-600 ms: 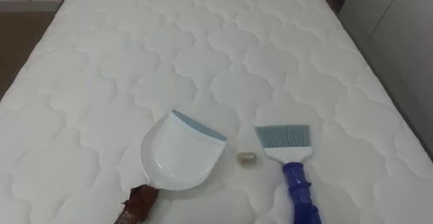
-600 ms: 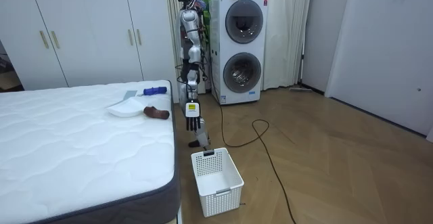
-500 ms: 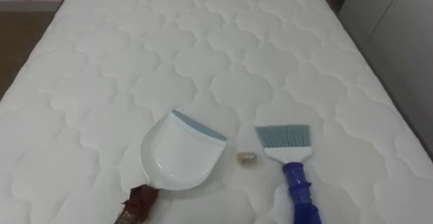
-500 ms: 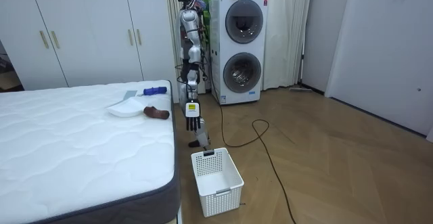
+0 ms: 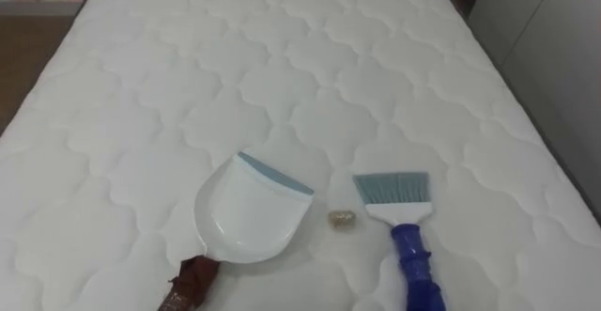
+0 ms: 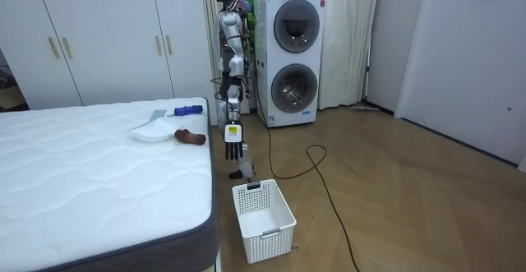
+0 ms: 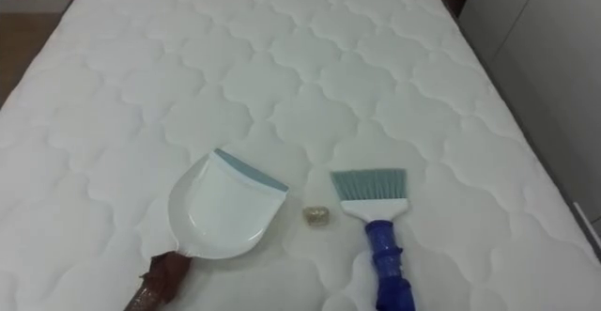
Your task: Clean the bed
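Bed (image 5: pixel 282 67) with a white quilted mattress stretches away from the robot, and its near end carries the cleaning things. A white dustpan (image 5: pixel 246 212) lies flat on the mattress to the robot's left. Its grey-blue lip faces away and slightly right, and its brown handle points back toward the robot and runs off the lower edge of the eye views. To the right lies a brush (image 5: pixel 399 208) with grey-blue bristles pointing up the bed and a blue handle that also reaches the lower edge. A small pale scrap (image 5: pixel 342 218) sits on the mattress between the dustpan and the brush, touching neither.

In the room view the robot stands upright at the end of the bed, facing it, with its back toward a stacked washer and dryer (image 6: pixel 292 50). Its left hand (image 6: pixel 233 145) hangs down at its side just beside the corner of the bed, fingers loose and pointing down, holding nothing. It is well apart from the dustpan and the brush. A white plastic basket (image 6: pixel 263 210) stands on the wooden floor (image 6: pixel 394 198) near the robot's feet, by the bed's corner. White wardrobes (image 6: pixel 99 34) line the wall behind the bed.
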